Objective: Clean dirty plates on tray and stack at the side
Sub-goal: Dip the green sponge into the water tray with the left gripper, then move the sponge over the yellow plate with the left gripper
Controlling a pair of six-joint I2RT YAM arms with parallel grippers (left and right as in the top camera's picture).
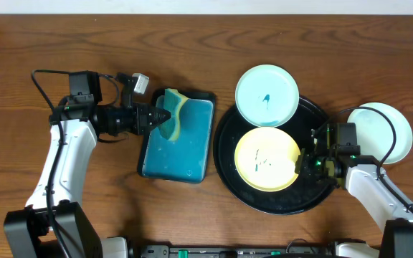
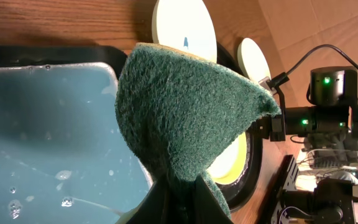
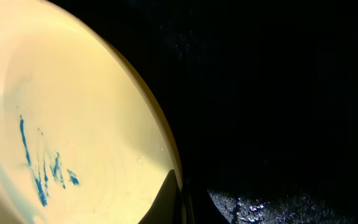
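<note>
The left gripper [image 1: 158, 119] pinches a folded green-and-yellow scouring sponge [image 2: 185, 118] over the teal rectangular water tray [image 1: 185, 158]. Beyond its tips, on the glossy black round tray [image 1: 224, 154], lies the scribbled pale yellow plate [image 1: 266, 158], its rim nipped by the closed right gripper [image 1: 301, 163]. Best bring the green face down flat on the marks while that grip braces the plate.

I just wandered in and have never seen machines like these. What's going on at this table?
Two robot arms are washing plates. The left gripper holds a green-and-yellow sponge above a teal tray of water. The right gripper pinches the rim of a yellow plate, which lies on the black tray and bears blue scribbles. A pale mint plate with a small mark lies across the tray's far rim. A second mint plate sits on the table to the right, with no marks visible.
</note>
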